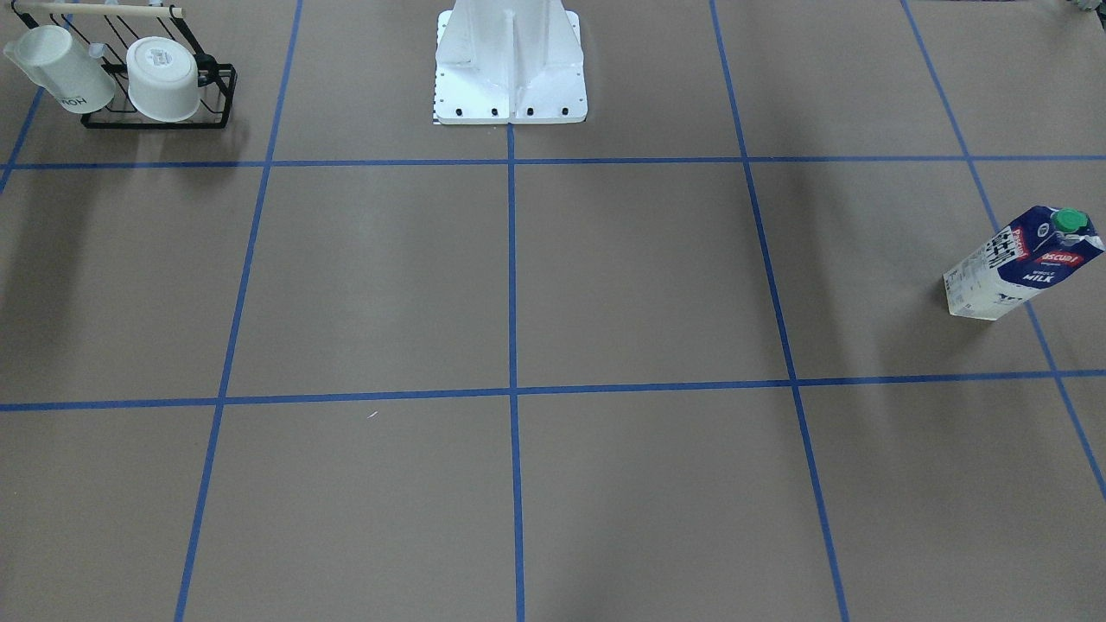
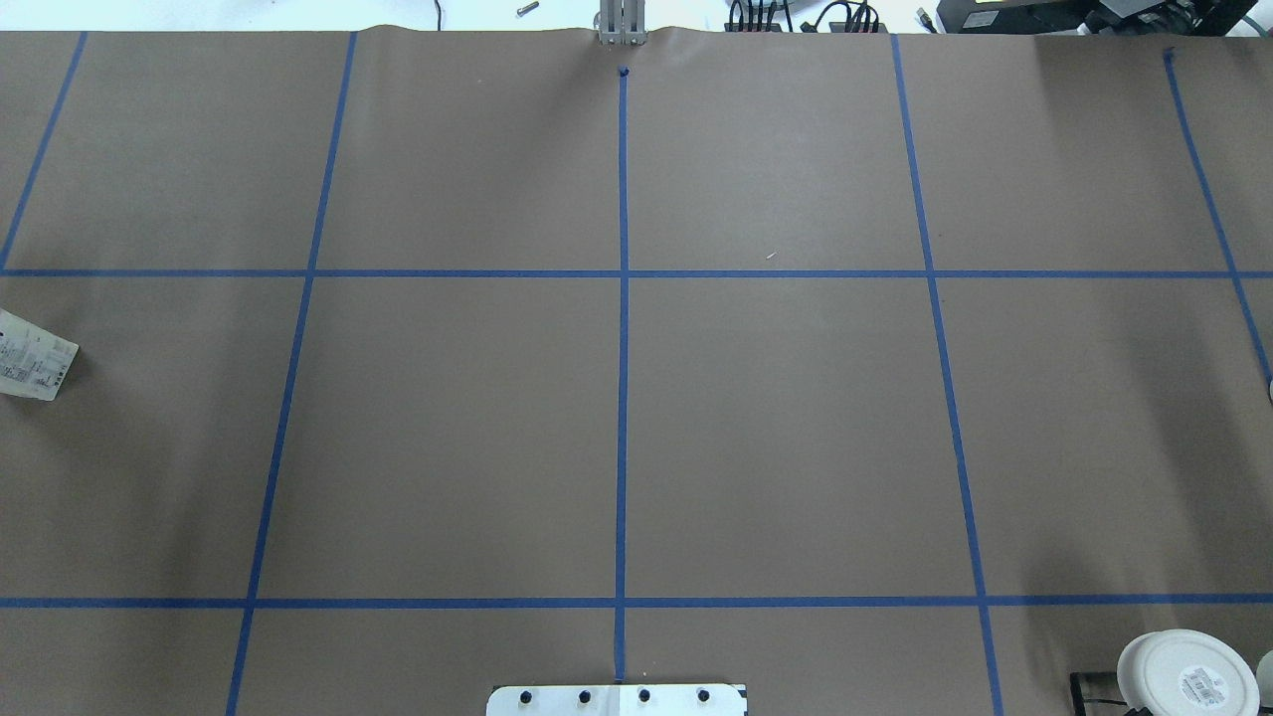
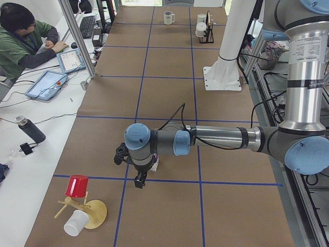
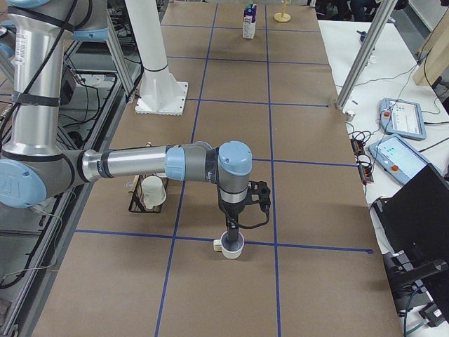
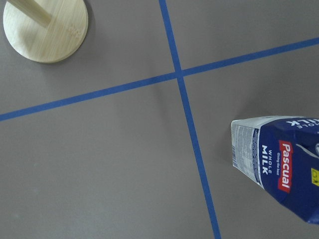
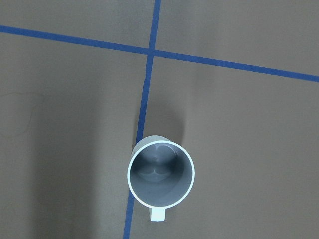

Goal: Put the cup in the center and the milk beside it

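The cup [image 6: 161, 177], a small white mug with a dark grey inside, stands upright on a blue tape line at the table's right end. It also shows in the exterior right view [image 4: 230, 246] and far off in the exterior left view [image 3: 168, 18]. My right gripper [image 4: 231, 233] hangs right over it; I cannot tell whether it is open. The milk [image 1: 1024, 263] stands upright at the table's left end and shows in the left wrist view [image 5: 279, 164]. My left gripper [image 3: 139, 178] is beside it; I cannot tell its state. The center [image 2: 623, 438] is bare.
A black wire rack [image 1: 212, 95] holds two other white cups [image 1: 160, 79] near the robot's base [image 1: 510, 78]. A wooden stand [image 3: 92, 213] with a red cup [image 3: 77, 186] and a white cup sits near the milk. An operator [image 3: 23, 41] sits at a side desk.
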Available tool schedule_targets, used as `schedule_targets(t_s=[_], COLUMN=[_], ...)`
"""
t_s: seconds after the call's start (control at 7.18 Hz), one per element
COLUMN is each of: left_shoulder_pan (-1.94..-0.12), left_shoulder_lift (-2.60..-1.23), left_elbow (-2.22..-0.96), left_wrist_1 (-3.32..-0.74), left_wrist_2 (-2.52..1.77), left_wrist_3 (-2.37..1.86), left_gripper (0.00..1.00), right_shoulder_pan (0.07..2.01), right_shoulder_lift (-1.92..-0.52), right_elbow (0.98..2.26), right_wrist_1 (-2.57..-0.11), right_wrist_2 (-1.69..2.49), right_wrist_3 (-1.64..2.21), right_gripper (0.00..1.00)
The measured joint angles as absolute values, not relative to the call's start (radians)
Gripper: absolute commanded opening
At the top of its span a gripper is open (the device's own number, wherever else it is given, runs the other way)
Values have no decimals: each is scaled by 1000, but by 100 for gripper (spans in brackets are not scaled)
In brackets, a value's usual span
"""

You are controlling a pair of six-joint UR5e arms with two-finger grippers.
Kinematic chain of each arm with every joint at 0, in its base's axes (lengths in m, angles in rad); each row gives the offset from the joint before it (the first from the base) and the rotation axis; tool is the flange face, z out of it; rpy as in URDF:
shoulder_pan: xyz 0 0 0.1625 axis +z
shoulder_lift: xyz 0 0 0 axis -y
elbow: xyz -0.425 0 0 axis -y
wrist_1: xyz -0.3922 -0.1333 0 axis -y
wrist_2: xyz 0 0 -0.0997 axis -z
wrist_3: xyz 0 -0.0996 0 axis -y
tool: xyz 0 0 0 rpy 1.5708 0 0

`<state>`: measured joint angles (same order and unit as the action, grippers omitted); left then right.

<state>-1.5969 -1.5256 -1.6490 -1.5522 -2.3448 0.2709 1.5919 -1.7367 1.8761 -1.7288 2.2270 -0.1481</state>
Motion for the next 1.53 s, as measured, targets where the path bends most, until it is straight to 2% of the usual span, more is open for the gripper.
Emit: schedule_targets(t_s=[0.84,1.53], left_shoulder_pan=[-1597,-1598], left_shoulder_lift=[-1545,-1635], left_elbow=[-1658,-1652], left_wrist_1=[-1677,-1861], left_wrist_2=[-2343,-2353], left_wrist_3=[268,217], left_gripper=[98,98], right_shoulder_pan=[1591,1590], right_shoulder_lift=[-1705,-1673], right_elbow=[1951,1940], right_wrist_1=[-1725,-1640], right_wrist_2=[2228,2245], right_wrist_3=[-151,-146], right_gripper=[100,100])
